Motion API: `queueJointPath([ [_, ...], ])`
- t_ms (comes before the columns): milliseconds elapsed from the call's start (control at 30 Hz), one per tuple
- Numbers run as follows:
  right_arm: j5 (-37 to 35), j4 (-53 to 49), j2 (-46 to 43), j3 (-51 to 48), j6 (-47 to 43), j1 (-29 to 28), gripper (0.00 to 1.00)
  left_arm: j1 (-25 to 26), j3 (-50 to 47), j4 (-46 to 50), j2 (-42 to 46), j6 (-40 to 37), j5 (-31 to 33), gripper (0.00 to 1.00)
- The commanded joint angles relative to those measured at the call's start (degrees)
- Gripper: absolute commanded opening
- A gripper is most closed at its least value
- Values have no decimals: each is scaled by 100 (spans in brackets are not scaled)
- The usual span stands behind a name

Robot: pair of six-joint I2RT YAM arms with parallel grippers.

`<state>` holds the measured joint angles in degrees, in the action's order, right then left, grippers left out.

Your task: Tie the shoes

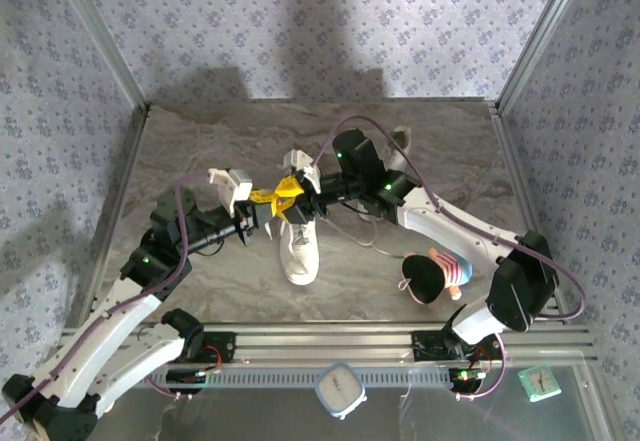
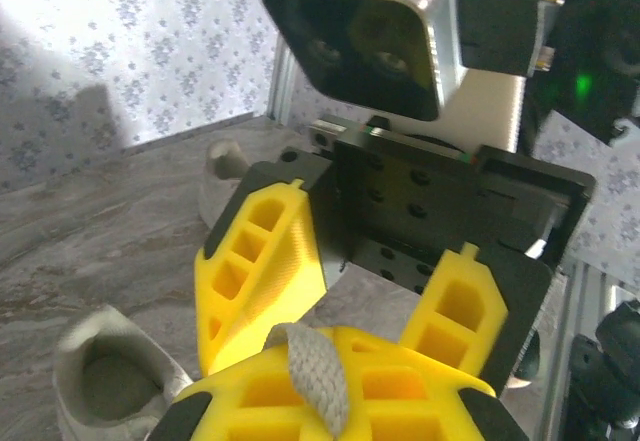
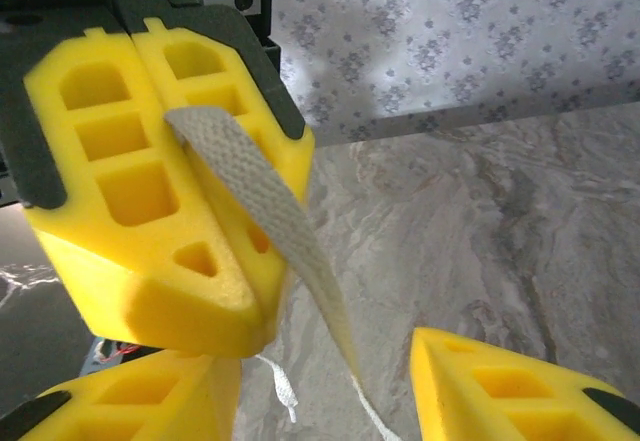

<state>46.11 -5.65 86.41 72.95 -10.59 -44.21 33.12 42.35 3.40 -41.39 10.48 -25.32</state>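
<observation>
Flowery wallpaper (image 1: 300,21) all round and a grey marbled table (image 1: 200,151), so it's a pretty boxed-in setup. One white shoe (image 1: 298,249) sits mid-table. Its partner (image 1: 400,144) is well behind that shoe and off to the right, half hidden by the right arm. A little plush toy (image 1: 437,273) lies to the right of the shoe, nearer the arm bases, and isn't involved.

Both hands meet over the far end of the shoe. From what I can see the left hand (image 3: 240,291) is clamped fully shut on a flat white lace (image 3: 260,191), which comes out of the pinch and hangs down toward the shoe. The right hand (image 3: 320,396) is roughly half open with nothing gripped, its yellow pads (image 3: 500,391) on either side of that hanging lace.

Looks to me like a handover or a pull-through. If I were driving, I'd hold the left pinch firm so the lace is taut and centre the strand between the right pads. Then I'd close right up near the left hand's tips before letting go, or the lace just flops back onto the shoe.
</observation>
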Motion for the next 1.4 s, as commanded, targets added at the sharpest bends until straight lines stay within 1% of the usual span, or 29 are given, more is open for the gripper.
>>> queueJointPath([
  [0, 781, -501, 144, 372, -355, 68, 47, 43, 299, 94, -115, -291, -582, 0],
  [100, 932, -623, 221, 469, -437, 86, 43, 36, 379, 161, -211, -327, -675, 0],
  [200, 1027, -604, 228, 480, -401, 79, 36, 44, 371, 144, -239, -312, -678, 0],
  [400, 769, -562, 89, 365, -296, 96, 18, 40, 274, 195, -188, -293, -486, 0],
  [500, 617, -435, 10, 272, -160, 105, 3, 37, 197, 194, -168, -259, -453, 0],
  [533, 570, -375, -28, 225, -110, 105, 0, 40, 186, 204, -159, -241, -420, 0],
  [567, 488, -307, -66, 176, -59, 105, 0, 41, 177, 220, -145, -219, -364, 0],
  [600, 422, -276, -108, 118, -28, 110, 0, 43, 164, 238, -128, -193, -280, 2],
  [633, 329, -211, -159, 57, 30, 114, 0, 42, 142, 257, -91, -149, -141, 12],
  [667, 165, -117, -212, -17, 129, 130, 0, 42, 97, 266, -30, -85, 20, 25],
  [733, -131, -86, -315, -123, 216, 149, 0, 41, -32, 290, 134, 69, 436, 43],
  [767, -356, -100, -379, -171, 262, 156, 0, 38, -116, 330, 233, 189, 730, 49],
  [833, -621, -136, -486, -256, 292, 167, 0, 44, -293, 432, 403, 526, 1403, 57],
  [933, -929, -239, -593, -332, 331, 175, 0, 37, -547, 706, 548, 1401, 2488, 72],
  [967, -1016, -252, -627, -372, 345, 184, 0, 43, -632, 810, 553, 1667, 2723, 74],
  [1033, -1105, -350, -660, -386, 332, 182, 0, 42, -787, 905, 518, 2107, 3013, 76],
  [1167, -1186, -469, -686, -387, 303, 189, 0, 21, -1040, 980, 209, 2970, 3423, 77],
  [1300, -1330, -502, -662, -297, 429, 182, 0, -40, -1173, 808, -344, 3566, 3424, 76],
  [1367, -1375, -497, -627, -239, 515, 174, 0, -116, -1248, 597, -636, 3742, 3348, 74],
])
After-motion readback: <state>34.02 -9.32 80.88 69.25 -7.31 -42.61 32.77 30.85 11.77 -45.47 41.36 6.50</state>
